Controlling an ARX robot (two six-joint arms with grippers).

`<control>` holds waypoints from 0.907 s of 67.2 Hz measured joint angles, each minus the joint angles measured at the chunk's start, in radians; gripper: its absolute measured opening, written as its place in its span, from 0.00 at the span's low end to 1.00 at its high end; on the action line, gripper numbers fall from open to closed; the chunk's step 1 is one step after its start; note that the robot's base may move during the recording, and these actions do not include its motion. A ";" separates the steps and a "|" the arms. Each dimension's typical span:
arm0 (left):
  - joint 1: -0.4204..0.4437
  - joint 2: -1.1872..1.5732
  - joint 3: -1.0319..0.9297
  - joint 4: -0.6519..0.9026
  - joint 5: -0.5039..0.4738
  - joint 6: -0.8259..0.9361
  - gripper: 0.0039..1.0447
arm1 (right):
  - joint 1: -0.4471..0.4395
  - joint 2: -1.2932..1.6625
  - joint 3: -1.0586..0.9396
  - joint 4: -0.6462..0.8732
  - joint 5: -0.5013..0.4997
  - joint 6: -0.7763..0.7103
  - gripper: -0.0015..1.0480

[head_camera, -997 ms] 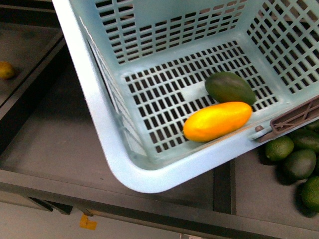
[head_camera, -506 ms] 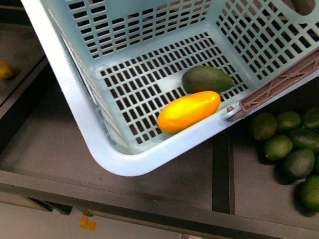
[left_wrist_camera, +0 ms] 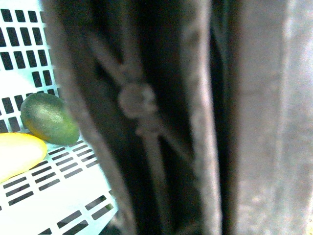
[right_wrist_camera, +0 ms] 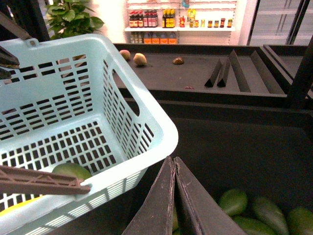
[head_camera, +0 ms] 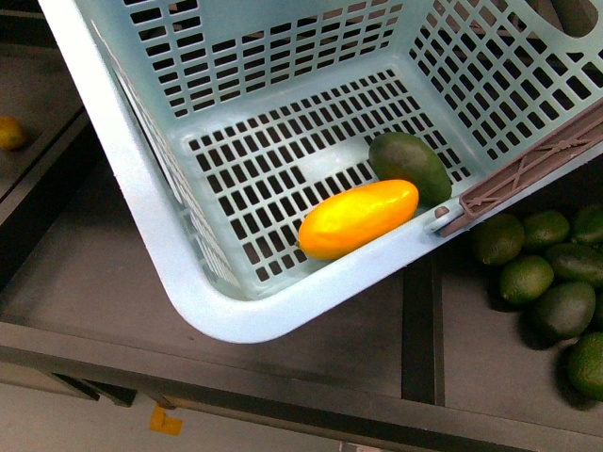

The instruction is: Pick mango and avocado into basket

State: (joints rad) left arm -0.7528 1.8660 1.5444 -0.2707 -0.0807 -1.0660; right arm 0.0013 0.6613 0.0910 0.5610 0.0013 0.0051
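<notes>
Resting together at centre frame, the mango [head_camera: 359, 218] and avocado [head_camera: 409, 167] are lying inside the tilted basket [head_camera: 141, 198]. You are seeing the right gripper [right_wrist_camera: 174, 169] pinched closed and empty; the left one's state is impossible to tell. Keep levelling the basket gently.

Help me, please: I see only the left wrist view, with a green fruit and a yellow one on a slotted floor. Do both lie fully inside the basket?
Observer: Yes. The front view shows the mango and the avocado on the floor of the basket, side by side against its near wall.
Operator: Are there more green fruits outside it?
Observer: Yes. Several loose avocados lie in the dark bin beside the basket, to the robot's right.
Operator: Does the right tool hold anything?
Observer: No. In the right wrist view the right tool is shut, with nothing between its fingers.
</notes>
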 joint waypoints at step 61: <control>0.000 0.000 0.000 0.000 0.003 0.001 0.13 | 0.000 -0.398 -0.074 -0.297 -0.001 0.000 0.02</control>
State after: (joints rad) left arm -0.7532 1.8660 1.5444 -0.2707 -0.0780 -1.0653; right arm 0.0013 0.2634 0.0174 0.2642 0.0002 0.0048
